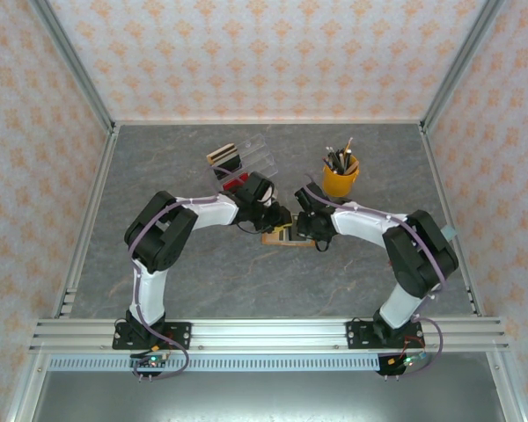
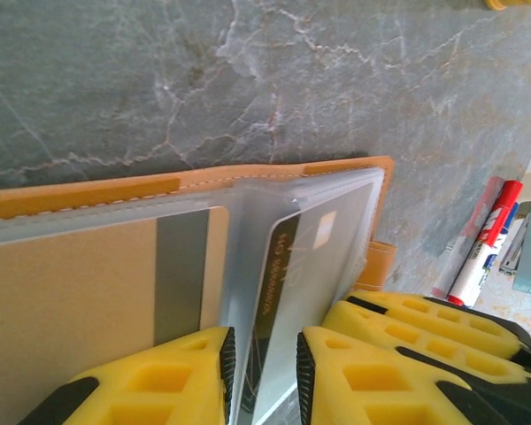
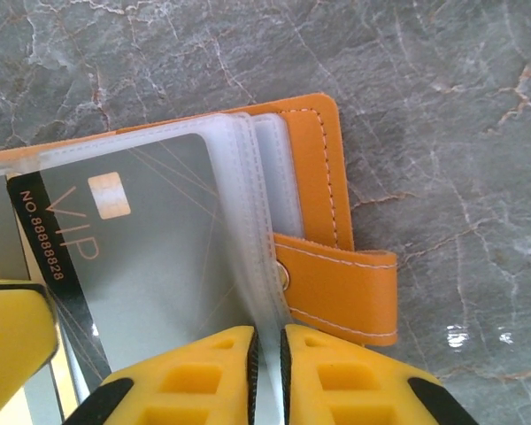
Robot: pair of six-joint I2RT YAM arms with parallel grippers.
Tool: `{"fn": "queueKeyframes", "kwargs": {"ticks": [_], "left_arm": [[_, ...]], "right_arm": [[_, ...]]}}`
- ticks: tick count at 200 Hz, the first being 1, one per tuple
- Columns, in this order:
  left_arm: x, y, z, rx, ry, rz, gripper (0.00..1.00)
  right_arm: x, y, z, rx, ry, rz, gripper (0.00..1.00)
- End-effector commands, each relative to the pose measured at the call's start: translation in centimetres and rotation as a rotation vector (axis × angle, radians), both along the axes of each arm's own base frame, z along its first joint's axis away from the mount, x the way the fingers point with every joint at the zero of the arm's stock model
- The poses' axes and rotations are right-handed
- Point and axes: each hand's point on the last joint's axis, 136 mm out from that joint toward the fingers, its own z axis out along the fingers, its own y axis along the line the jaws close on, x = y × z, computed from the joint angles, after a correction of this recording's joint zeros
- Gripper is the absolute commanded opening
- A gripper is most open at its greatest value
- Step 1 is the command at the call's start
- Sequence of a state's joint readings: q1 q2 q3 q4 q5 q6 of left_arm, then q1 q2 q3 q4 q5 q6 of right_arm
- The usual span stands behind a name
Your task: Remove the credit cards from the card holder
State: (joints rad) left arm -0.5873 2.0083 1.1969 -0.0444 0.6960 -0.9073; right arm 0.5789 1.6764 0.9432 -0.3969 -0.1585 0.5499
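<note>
Pinching a clear sleeve [image 3: 248, 177] edge of the card holder [image 3: 314, 150], the right pincer [image 3: 267, 354] is pressed together; the left pincer [image 2: 264, 372] flanks the VIP card [image 2: 292, 257], not yet gripping it; worktop [image 3: 442, 106] lies open beyond.

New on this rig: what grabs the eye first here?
The open orange card holder lies mid-table. The left gripper stands open around the clear sleeve with a grey VIP card; the right gripper nips the neighbouring sleeve edges, by the snap strap. A yellow cup of pens stands behind.

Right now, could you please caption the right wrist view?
Right gripper pinches a clear plastic sleeve of the open orange stitched card holder, grey VIP card inside.
</note>
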Motion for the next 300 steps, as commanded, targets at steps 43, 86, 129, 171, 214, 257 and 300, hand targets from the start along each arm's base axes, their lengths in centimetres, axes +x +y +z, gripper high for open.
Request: {"fn": "queueKeyframes", "kwargs": {"ticks": [43, 86, 129, 171, 214, 257, 300], "left_arm": [[0.1, -1.3, 0.0, -0.049, -0.014, -0.047, 0.27], [0.4, -1.7, 1.1, -0.088, -0.065, -0.071, 0.21], [0.4, -1.3, 2.1, -0.120, -0.114, -0.087, 0.12], [-0.4, -0.9, 3.7, -0.180, -0.179, -0.134, 0.05], [-0.6, 1.1, 3.8, -0.131, -0.197, -0.124, 0.00], [-0.9, 4.0, 3.1, -0.013, -0.189, -0.118, 0.00], [-1.7, 7.9, 6.3, 0.184, -0.310, -0.193, 0.00]], "right_arm": [[-0.7, -0.5, -1.2, -0.024, 0.062, -0.017, 0.16], [-0.9, -0.8, -1.5, -0.041, 0.074, -0.024, 0.16], [-1.0, -1.3, -1.7, -0.071, 0.083, -0.035, 0.16], [-1.4, -2.4, -2.3, -0.125, 0.108, -0.058, 0.15], [-1.6, -3.0, -2.4, -0.155, 0.113, -0.081, 0.13], [-1.1, -2.8, -1.4, -0.135, 0.081, -0.095, 0.12], [0.4, -0.7, 2.5, 0.013, -0.042, -0.068, 0.14]]}}
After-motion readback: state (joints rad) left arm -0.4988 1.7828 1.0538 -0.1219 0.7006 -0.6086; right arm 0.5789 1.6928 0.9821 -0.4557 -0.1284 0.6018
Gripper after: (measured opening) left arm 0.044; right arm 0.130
